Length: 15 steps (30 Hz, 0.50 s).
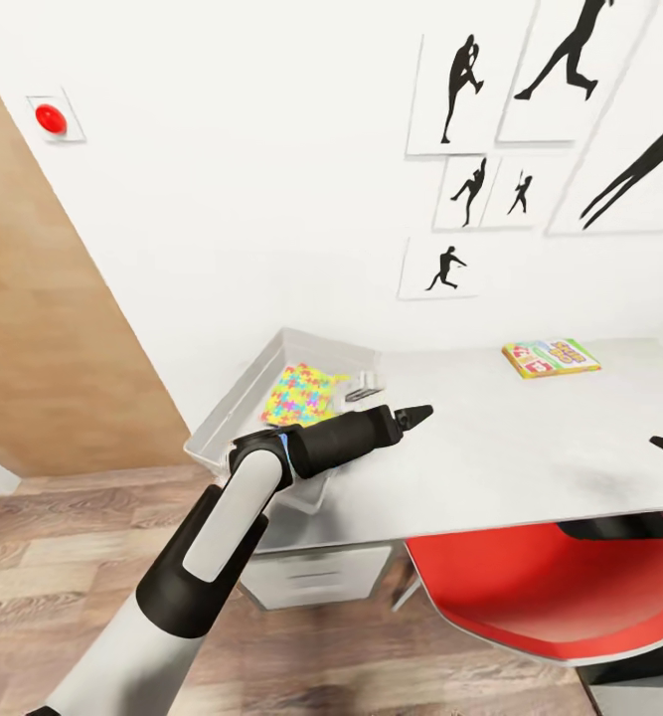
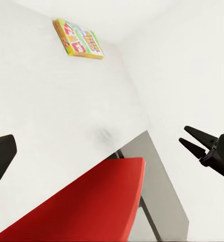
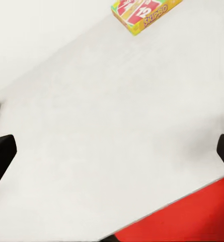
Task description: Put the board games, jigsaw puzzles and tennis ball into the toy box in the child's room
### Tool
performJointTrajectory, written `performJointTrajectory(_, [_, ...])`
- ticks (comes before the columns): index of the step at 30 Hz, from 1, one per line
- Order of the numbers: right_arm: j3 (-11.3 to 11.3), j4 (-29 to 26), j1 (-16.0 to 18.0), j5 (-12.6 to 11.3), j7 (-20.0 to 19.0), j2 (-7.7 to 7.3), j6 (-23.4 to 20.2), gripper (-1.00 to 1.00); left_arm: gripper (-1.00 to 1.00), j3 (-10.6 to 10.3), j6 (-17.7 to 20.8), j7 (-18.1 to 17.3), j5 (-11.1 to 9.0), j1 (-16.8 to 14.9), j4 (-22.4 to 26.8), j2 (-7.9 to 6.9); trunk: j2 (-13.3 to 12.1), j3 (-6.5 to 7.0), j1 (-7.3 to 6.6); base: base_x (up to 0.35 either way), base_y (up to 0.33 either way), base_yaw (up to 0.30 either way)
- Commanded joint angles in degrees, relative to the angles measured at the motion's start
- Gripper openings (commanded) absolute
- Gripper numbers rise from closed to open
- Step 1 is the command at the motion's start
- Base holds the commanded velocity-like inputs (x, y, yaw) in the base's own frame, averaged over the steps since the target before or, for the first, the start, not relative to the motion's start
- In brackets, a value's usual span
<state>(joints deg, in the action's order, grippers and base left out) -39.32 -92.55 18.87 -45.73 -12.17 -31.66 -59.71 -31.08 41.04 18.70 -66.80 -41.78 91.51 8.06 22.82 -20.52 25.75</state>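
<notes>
The left arm is seen nearest the head camera, rising from the lower left corner, white and black in its links, and bent at the elbow over the front edge of the table. Its left gripper is held above the pale tabletop just beside the toy box; from the head view the dark fingers look drawn close together at the tip, but how far they are parted cannot be told, and nothing is seen in them. The light grey toy box is set at the table's left end, against the white wall, and a jigsaw puzzle of yellow, green, blue and red pieces is lying inside it, with a small grey object (too blurred to name) at the box's right rim beside it. A board game is lying flat well apart, toward the table's far right, near the wall; it is also seen in the left wrist view and in the right wrist view. The right gripper is caught in the left wrist view, its two pointed fingers wide apart and empty. A red chair is pushed under the table's front edge. Black baseball-player silhouette pictures are hung on the wall above.
</notes>
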Motion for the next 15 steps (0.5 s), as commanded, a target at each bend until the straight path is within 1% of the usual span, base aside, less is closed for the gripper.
performJointTrajectory(1, [0.0,0.0,0.1,0.6,-0.6,0.00,-0.3,1.00,1.00,0.0,0.1,0.6,-0.6,0.0,0.1,-0.01,0.1,-0.10,0.03,0.000,0.000,-0.287])
performJointTrajectory(7, [0.1,0.0,0.1,0.6,-0.6,0.01,-0.3,1.00,1.00,0.0,0.1,0.7,-0.5,0.0,0.1,-0.04,0.1,-0.10,0.03,0.013,-0.046,-0.287])
performJointTrajectory(15, [0.1,0.0,0.1,0.6,-0.6,0.01,-0.3,1.00,1.00,0.1,0.0,0.7,-0.1,0.0,0.1,-0.13,0.1,-0.10,0.03,0.077,-0.175,-0.287])
